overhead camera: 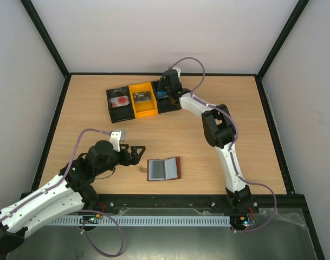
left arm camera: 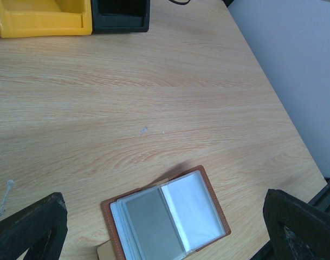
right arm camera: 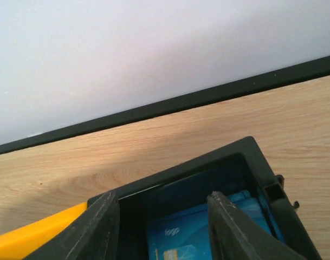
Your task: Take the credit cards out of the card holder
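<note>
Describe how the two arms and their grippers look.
The left arm and right arm have white shells, black joints and a looping lilac cable each. The left gripper and right gripper are black with blunt matte fingers.

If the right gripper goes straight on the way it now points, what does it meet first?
Most likely the blue card lying in the black bin: the right gripper, open, points down into that bin from above. How far below it the card lies is unclear.

Card holder [overhead camera: 163, 169] at front, tray [overhead camera: 122, 116] behind it, card [right arm camera: 181, 238] in right bin [right arm camera: 246, 154]
</note>
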Controlling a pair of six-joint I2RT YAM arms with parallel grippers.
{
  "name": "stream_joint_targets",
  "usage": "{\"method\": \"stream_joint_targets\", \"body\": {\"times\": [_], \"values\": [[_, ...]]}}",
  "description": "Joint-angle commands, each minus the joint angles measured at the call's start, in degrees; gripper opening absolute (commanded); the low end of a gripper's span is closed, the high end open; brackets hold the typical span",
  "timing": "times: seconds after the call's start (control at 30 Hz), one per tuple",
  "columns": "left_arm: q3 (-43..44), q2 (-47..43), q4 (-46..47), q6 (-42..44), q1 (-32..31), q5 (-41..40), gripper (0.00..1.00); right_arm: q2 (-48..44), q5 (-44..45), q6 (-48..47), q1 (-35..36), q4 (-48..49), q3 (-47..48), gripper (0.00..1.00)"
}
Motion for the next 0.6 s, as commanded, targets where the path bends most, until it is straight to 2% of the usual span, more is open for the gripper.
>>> {"method": "stream_joint_targets", "body": {"times": [0.0, 0.23, 0.33, 0.43, 0.57], "values": [[-0.7, -0.4, -0.1, -0.3, 0.0, 0.0, 0.99, -1.0, 2.8, -1.0, -0.3, -5.7, 2.1, 0.45], [-1.2, -0.3, 0.0, -1.1, 0.0, 0.9, 0.99, -6.3, 3.2, -1.5, -0.3, -14.0, 2.3, 0.50], [-1.0, 0.4, -0.6, -1.6, 0.0, 1.4, 0.99, -9.8, 2.7, 1.7, -0.3, -21.3, 2.2, 0.51], [-1.1, 1.9, -1.3, -3.0, 0.0, 2.3, 0.99, -16.2, -0.9, 5.5, -0.2, -23.2, -5.0, 0.51], [-1.8, 4.4, -0.7, -3.9, 0.0, 5.0, 0.99, -27.4, -4.9, 9.4, 0.0, -18.3, -20.9, 0.51]]}}
